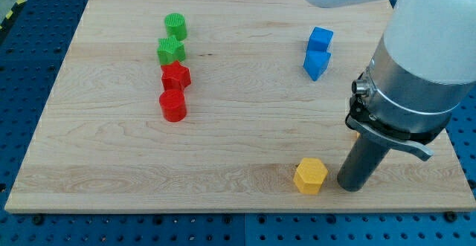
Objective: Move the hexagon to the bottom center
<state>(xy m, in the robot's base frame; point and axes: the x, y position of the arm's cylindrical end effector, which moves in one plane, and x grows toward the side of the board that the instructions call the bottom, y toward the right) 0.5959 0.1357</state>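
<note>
1. Yellow hexagon (310,175) lying near the board's near edge, somewhat right of centre; my tip (351,186) standing just beside it on its right, a thin strip of wooden board (245,105) showing between the two, so apparently not touching.
2. No fingers to describe: only a plain dark rod, nothing spread, pressed or pinched.
3. Step in hand, as judged: pushing the hexagon leftward along the near edge toward the bottom centre.
4. To do it well: meet the middle of the right-hand face, level with the block's centre, and drive straight left; an off-centre contact likely to spin it or nudge it off the near edge.
5. Short travel only, by the look of it; easing off early wiser than overshooting.
6. Path leftward free: red cylinder (172,105), red block (176,76), two green blocks (172,50) (176,27) and two blue blocks (320,39) (316,64) all well apart, farther back.
7. Orientation: flat on one hexagonal face, top facing up; no true long axis; exact facing of sides hard to tell.
</note>
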